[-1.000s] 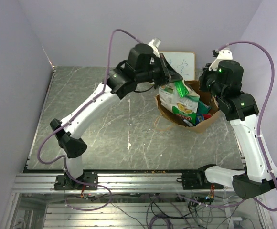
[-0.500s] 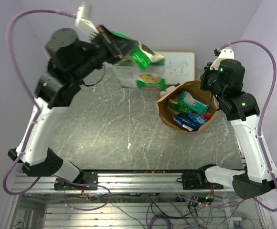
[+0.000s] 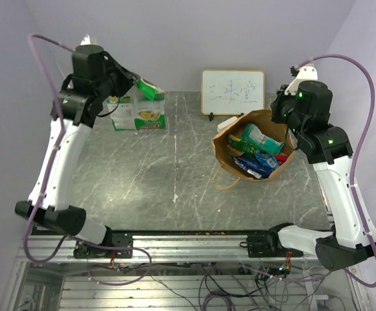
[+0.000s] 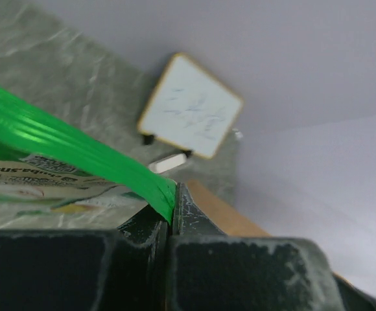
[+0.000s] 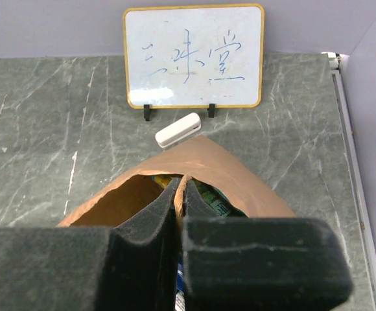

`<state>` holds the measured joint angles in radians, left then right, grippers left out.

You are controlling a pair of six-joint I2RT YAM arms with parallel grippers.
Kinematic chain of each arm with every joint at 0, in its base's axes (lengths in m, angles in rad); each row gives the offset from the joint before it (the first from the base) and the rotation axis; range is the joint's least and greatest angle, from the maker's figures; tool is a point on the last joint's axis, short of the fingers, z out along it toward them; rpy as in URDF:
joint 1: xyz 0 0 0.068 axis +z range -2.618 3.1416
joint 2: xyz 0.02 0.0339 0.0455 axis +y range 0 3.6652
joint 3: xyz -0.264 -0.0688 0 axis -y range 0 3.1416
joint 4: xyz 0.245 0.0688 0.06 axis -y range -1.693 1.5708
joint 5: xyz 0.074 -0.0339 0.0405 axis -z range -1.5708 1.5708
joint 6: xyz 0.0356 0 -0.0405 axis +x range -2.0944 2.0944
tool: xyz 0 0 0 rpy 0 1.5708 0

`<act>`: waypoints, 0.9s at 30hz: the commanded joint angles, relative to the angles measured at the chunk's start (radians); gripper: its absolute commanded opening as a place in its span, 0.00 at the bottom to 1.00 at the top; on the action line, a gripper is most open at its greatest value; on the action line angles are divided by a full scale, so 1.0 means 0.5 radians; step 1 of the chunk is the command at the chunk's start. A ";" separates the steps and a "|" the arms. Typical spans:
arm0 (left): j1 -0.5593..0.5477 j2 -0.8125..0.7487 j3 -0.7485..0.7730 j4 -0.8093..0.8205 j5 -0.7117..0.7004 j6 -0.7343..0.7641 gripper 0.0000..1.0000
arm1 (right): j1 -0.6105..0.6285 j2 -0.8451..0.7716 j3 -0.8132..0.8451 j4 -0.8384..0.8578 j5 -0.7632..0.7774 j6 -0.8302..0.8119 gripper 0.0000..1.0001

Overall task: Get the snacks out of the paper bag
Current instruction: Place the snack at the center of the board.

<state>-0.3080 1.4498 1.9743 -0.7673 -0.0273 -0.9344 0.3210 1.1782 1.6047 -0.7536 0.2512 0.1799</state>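
"How did the left jaws stand?"

"Pressed together on the green top seam of the chip bag point(image 4: 78, 155). The packet hung below them over the bench point(image 3: 175, 188)."

"And the right jaws?"

"They were pinched narrow on the rim of the paper bag point(image 5: 207, 168), with a thin strip of brown paper between them."

"What lay beyond those?"

"Just under them was the bag's open mouth, with the other snack packets point(image 3: 259, 152) inside. Ahead, past the bag's far edge, lay a small white block point(image 5: 178, 129), and behind it the whiteboard point(image 5: 194, 55) stood upright. The chip bag was well apart from the right jaws, over on the left arm's side."
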 commanded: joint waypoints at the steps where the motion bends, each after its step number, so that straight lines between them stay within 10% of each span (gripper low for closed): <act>1: 0.199 0.099 -0.245 0.249 0.203 -0.090 0.07 | 0.006 -0.070 0.041 0.068 0.022 0.034 0.00; 16: 0.453 1.052 -0.001 0.935 0.589 -0.440 0.07 | 0.007 -0.081 -0.047 0.050 0.086 0.085 0.00; 27: 0.441 0.490 -1.473 1.418 0.632 -0.657 0.07 | 0.005 -0.063 -0.061 0.041 -0.022 0.080 0.00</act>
<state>-0.0822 1.8286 1.4372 -0.1356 0.2493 -1.2243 0.3210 1.1614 1.5803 -0.7612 0.2657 0.2100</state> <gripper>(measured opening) 0.071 0.006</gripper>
